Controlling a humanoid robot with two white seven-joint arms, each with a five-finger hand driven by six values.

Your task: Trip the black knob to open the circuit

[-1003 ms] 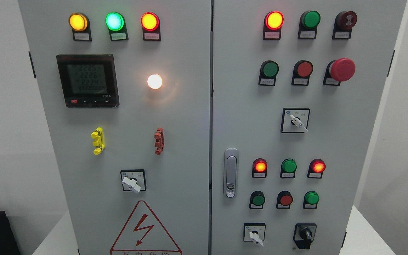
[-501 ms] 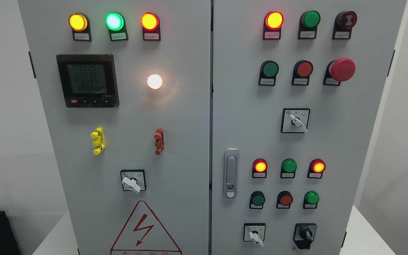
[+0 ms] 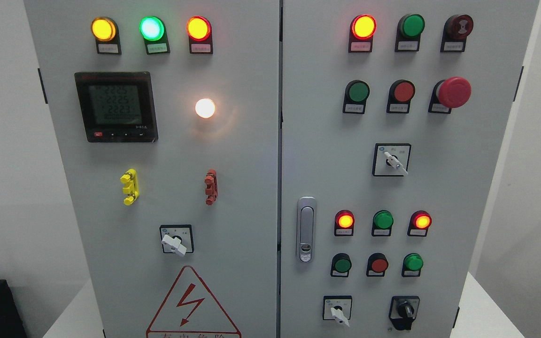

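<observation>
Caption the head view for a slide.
Cabinet front with lamps lit; black knob at lower right untouched, no hands in view.

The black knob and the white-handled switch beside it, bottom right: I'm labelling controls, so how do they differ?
The black knob is dark all over on a black plate; the white-handled switch has a pale lever on a white plate with a black border. The black knob's grip points roughly straight down, while the white lever slants down to the right. Both are rotary selectors on the right door's bottom row.

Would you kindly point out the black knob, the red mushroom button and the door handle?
black knob (image 3: pixel 405 310): head view, its grip.
red mushroom button (image 3: pixel 454 92): head view, its cap.
door handle (image 3: pixel 306 229): head view, its lever.
</observation>
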